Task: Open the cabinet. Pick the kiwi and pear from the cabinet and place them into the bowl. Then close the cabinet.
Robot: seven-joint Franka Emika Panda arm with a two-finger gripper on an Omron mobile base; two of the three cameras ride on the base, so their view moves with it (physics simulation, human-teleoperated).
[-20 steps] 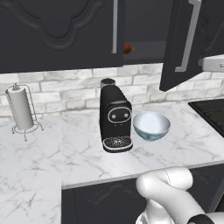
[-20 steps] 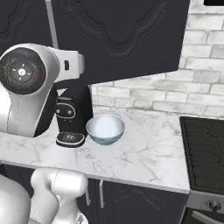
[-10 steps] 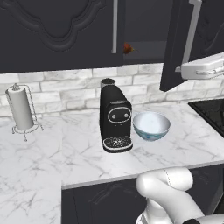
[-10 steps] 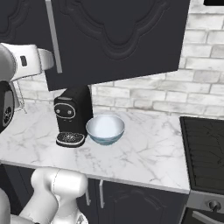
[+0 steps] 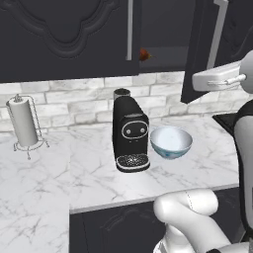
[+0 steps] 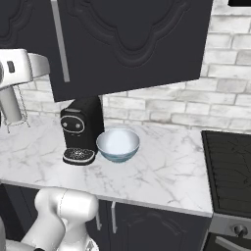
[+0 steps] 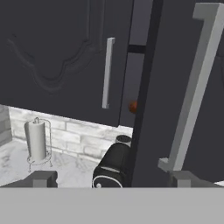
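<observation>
While the right door of the cabinet (image 5: 205, 47) is being seen swung out toward the camera in the left base view, the left door is sitting shut, and a small reddish-brown fruit (image 5: 144, 55) is being glimpsed on the shelf in the gap between them; which fruit it is cannot be told from here. The bowl (image 5: 171, 142) is being shown empty on the marble counter (image 5: 74, 173), just beside the black coffee machine (image 5: 130, 133), with the paper towel holder (image 5: 23, 123) well off to the left.

In the right base view, the open door (image 6: 132, 44) is being presented face-on, hanging above the coffee machine (image 6: 80, 130) and the bowl (image 6: 117, 144), so the shelf is being hidden behind it. The stove (image 6: 230, 166) is being seen at the right.

In the hand view, the gripper (image 7: 111, 179) is being held wide open and empty, its tips spread far apart at the bottom. The opened door's silver handle (image 7: 192, 87) is being seen close at the right, untouched by the fingertips, and the same fruit (image 7: 132, 106) is being spotted deep in the gap.

The opening step is judged nearly finished, picking not yet begun. Next, the door likely needs swinging wider, then the open hand is to be threaded past its edge to the shelf.
</observation>
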